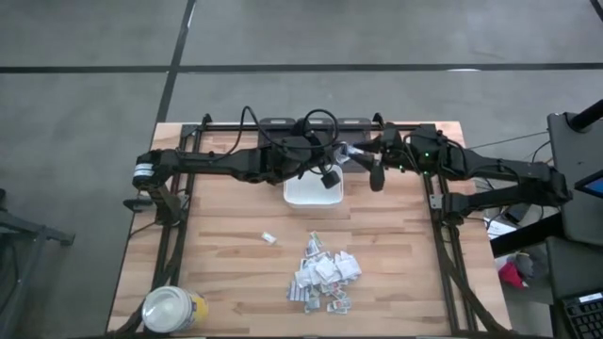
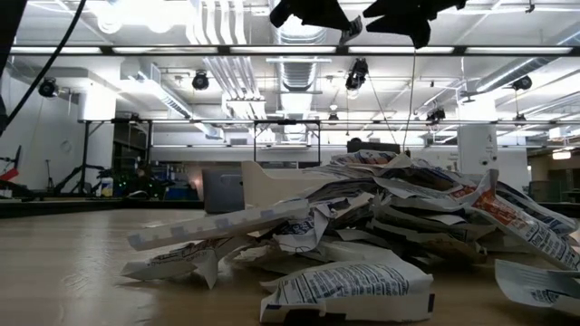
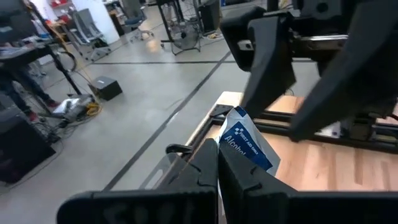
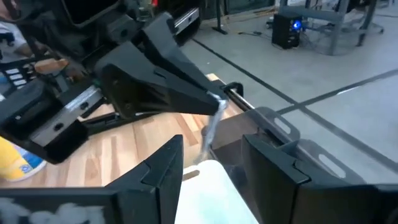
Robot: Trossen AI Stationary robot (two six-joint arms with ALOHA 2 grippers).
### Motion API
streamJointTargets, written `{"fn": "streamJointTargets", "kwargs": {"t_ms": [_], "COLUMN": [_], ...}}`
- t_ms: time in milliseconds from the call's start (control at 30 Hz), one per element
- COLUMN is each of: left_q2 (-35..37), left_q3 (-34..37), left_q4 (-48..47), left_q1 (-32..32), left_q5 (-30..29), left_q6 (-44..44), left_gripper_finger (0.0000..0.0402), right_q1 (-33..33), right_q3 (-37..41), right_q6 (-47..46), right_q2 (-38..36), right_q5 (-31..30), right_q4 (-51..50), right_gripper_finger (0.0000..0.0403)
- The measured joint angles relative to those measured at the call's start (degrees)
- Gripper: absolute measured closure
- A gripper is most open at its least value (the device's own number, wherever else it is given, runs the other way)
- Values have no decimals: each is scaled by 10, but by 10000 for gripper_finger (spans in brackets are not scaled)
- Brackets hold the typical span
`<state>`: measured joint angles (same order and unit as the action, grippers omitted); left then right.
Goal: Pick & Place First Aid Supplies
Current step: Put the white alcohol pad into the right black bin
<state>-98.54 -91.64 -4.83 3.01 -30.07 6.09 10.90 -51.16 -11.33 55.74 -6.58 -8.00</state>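
A blue-and-white packet (image 3: 244, 140) is clamped in my left gripper (image 3: 217, 154), which is shut and reaches in from the table's left (image 1: 345, 151), high over the far part of the white tray (image 1: 314, 194). My right gripper (image 4: 214, 158) faces it from the table's right (image 1: 374, 173). It is open, its fingers apart on either side of the packet's free end and clear of it. The other first aid supplies lie in a loose pile (image 1: 325, 273) on the near middle of the table. One stray packet (image 1: 268, 238) lies flat to the pile's left. My left gripper pinches one end of the packet (image 3: 229, 149) between its two fingers. The fingers lie about level and come from the table's left. The rest of the packet sticks out past the fingertips toward the right gripper, edge-on in the right wrist view (image 4: 214, 121), lifted clear above the tray.
A yellow jar with a white lid (image 1: 173, 309) stands at the near left corner. Black frame rails (image 1: 179, 202) run along the table's left, right and far edges. Bare wood lies between the tray and the pile (image 2: 381, 226).
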Motion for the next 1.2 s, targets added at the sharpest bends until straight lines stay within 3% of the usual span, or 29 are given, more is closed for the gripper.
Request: {"fn": "streamJointTargets", "kwargs": {"t_ms": [533, 733, 1067, 1200], "left_q2": [0, 0, 0, 0], "left_q3": [0, 0, 0, 0], "left_q4": [10, 12, 15, 15], "left_q1": [-1, -1, -1, -1], "left_q5": [-9, -9, -10, -10], "left_q6": [4, 3, 3, 2], "left_gripper_finger": [401, 401, 401, 402], "right_q1": [0, 11, 25, 25], "right_q3": [-30, -30, -30, -30], "right_q6": [13, 14, 25, 34], "right_q2": [60, 58, 58, 58], "right_q5": [6, 5, 6, 6], "right_q4": [7, 12, 10, 10], "right_gripper_finger": [244, 284, 386, 394]}}
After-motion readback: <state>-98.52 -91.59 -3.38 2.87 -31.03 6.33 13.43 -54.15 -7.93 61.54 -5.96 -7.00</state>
